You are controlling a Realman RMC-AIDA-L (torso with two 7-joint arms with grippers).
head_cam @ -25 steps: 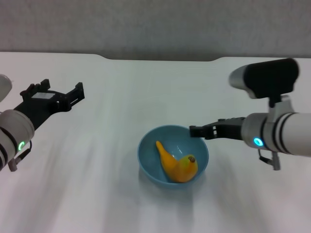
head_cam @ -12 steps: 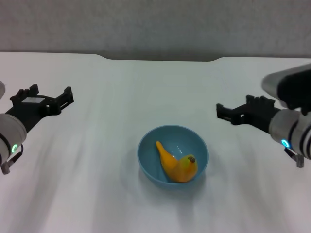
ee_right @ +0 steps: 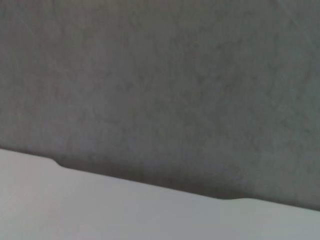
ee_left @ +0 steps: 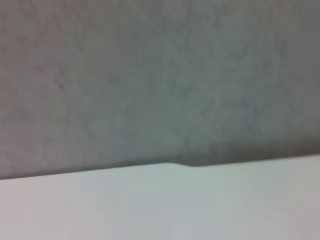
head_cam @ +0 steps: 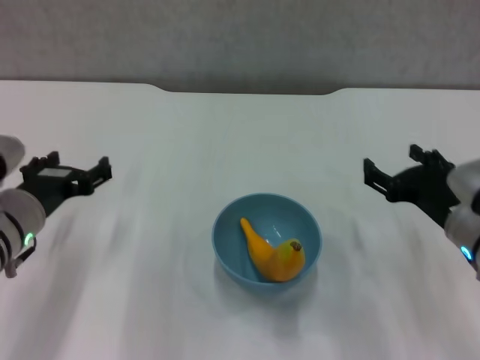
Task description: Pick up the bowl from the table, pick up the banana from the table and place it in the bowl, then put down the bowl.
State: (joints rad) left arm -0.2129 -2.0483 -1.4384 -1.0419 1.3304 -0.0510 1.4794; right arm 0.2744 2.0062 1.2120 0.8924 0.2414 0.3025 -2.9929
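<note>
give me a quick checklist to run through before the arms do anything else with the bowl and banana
1. Banana inside the bowl: ok, it lies wholly within the rim.
2. Bowl set down on the table: ok, it looks to be resting on the surface, near the middle.
3. Left end effector clear of the bowl: ok, off to the left side, holding nothing.
4. Right end effector clear of the bowl: ok, off to the right side, holding nothing.
5. Bowl level, not tipping: ok as far as the head view shows.
6. Wrist views useful: not ok, they show only wall and table edge.
</note>
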